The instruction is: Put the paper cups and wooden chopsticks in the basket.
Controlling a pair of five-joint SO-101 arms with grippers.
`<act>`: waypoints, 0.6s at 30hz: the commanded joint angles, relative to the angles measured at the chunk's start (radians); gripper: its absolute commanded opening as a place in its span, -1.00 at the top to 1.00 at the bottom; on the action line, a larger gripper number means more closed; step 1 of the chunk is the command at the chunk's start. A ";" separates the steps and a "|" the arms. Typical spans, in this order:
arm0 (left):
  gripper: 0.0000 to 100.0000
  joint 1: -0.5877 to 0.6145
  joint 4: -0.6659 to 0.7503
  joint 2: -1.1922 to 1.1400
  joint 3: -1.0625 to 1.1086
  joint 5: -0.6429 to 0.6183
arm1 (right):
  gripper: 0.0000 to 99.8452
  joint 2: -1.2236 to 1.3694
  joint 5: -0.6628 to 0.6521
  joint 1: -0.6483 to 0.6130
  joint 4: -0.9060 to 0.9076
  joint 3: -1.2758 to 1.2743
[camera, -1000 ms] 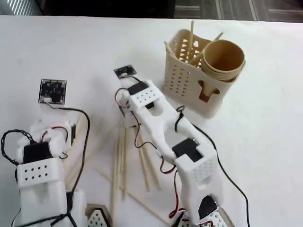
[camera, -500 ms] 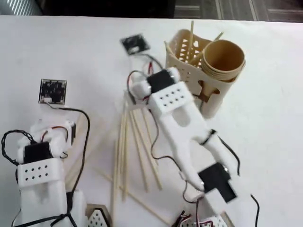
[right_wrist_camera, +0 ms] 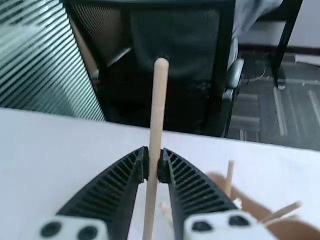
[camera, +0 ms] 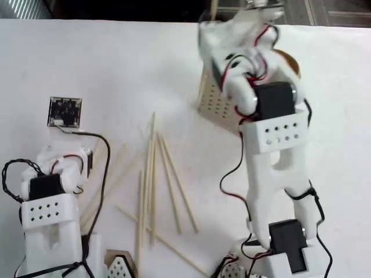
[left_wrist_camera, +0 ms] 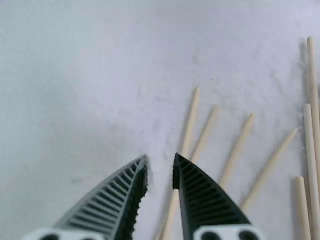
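My right pincer (right_wrist_camera: pixel 153 159) is clamped shut on a single chopstick (right_wrist_camera: pixel 160 100), gripping it part-way along so that it stands upright between the ribbed tips, with its rounded end poking well above them. From the high view that arm (camera: pixel 272 133) stretches over the basket (camera: pixel 215 104) at the far side of the counter (camera: pixel 116 58) and covers most of it, so I can make out just a patch of perforated wall and a brown sliver of the paper cup (camera: pixel 288 59) beside the arm. Two more stick tips (right_wrist_camera: pixel 230 175) show just below the pincer in the wrist view, next to a blurred brown shape (cup or basket, I cannot tell which). My left pincer (left_wrist_camera: pixel 160 167) hangs low over the counter with its tips a narrow gap apart and nothing between them. The loose chopsticks (left_wrist_camera: pixel 192 112) lie fanned out just beyond and beside it, and one of them runs right up against the nearer finger. In the high view that scatter (camera: pixel 152 174) lies between the two arms, some sticks crossing each other. The left arm (camera: pixel 49 211) sits at the near-left corner. The basket stands close to the counter's far edge, with a chair (right_wrist_camera: pixel 180 45) and a striped glass panel (right_wrist_camera: pixel 35 55) beyond it. Bare counter lies to the left of the basket.
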State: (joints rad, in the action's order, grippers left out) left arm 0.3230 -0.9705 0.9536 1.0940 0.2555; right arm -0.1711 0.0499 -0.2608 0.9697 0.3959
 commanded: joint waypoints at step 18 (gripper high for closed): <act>0.80 0.007 0.018 0.021 -0.005 -0.012 | 0.96 -0.008 -0.150 0.154 -0.728 -0.434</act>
State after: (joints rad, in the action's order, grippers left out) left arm 0.3230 -0.9705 0.9536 1.0940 0.2555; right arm -0.1665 -0.0836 -0.1166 0.3498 0.0368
